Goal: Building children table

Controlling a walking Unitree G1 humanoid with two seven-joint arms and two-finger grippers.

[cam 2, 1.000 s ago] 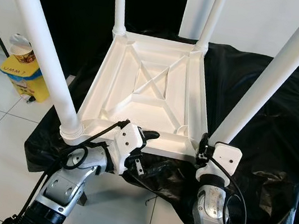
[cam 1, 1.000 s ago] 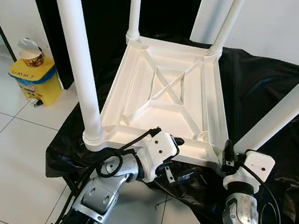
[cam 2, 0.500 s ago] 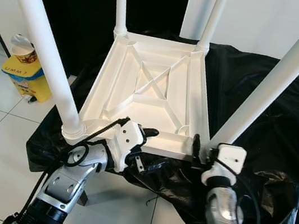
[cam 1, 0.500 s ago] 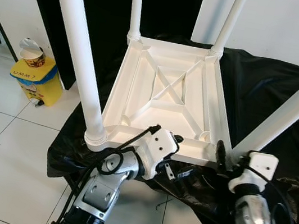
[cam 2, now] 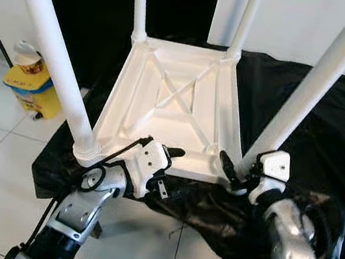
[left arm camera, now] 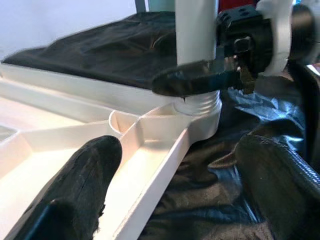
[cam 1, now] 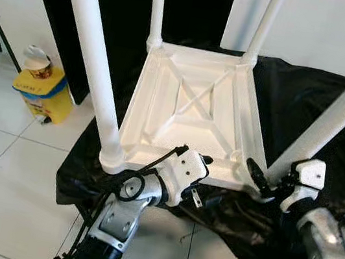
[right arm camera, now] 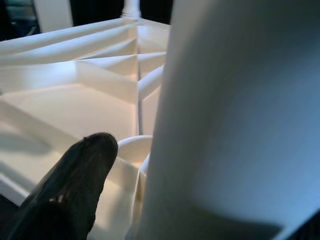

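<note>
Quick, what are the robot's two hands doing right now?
Left gripper: open, straddling the near rim of the upside-down table.
Right gripper: around the near right table leg; grip tightness cannot be told.

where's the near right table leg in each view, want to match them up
Left eye view: near right table leg slants up from the right gripper.
Right eye view: same leg.
Left wrist view: upright, centre top.
Right wrist view: big blurred column.
Shared landmark: the tabletop underside.
</note>
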